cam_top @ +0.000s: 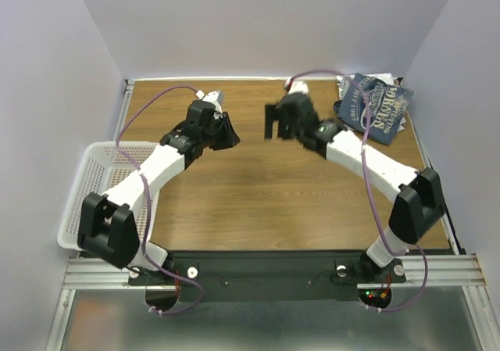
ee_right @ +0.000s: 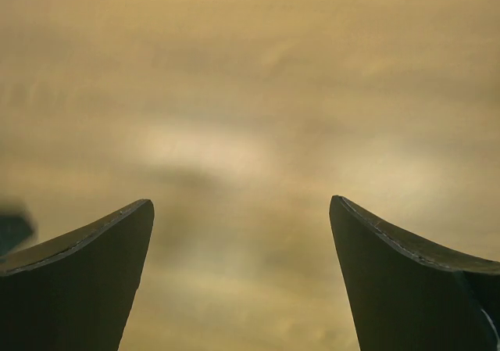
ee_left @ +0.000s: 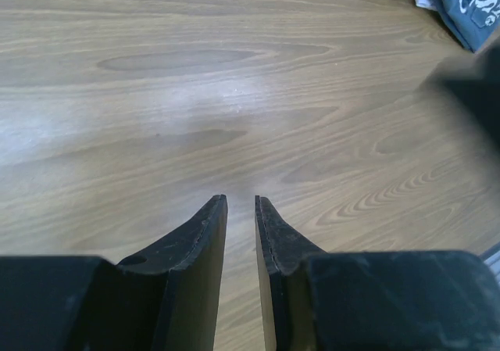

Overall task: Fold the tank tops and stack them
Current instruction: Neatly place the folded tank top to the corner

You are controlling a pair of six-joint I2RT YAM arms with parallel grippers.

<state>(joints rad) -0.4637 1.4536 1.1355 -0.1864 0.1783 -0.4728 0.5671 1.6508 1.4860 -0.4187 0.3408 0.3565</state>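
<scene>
Slate-blue tank top (cam_top: pixel 376 107) is seen crumpled at the far right corner of the counter (cam_top: pixel 266 195), pale lettering up. White cloth (cam_top: pixel 383 78) is seen touching its far edge; what it is cannot be told. Nothing is held by either arm.

Right gripper (cam_top: pixel 273 121) is held over bare wood at the far middle of the counter, left of the top and apart from it. Jaws are spread wide and nothing is between them. The wood below is blurred in the right wrist view.

Left gripper (cam_top: pixel 231 138) is held over the wood left of centre, pointed toward the right gripper, with a gap left between the two. Its fingers (ee_left: pixel 205 234) are drawn nearly together, only a slim slit is left, and nothing is gripped. In the left wrist view the top is caught at the upper right corner.

White mesh basket (cam_top: pixel 86 202) is set at the counter's left edge, beside the left arm and partly overhanging the edge.
</scene>
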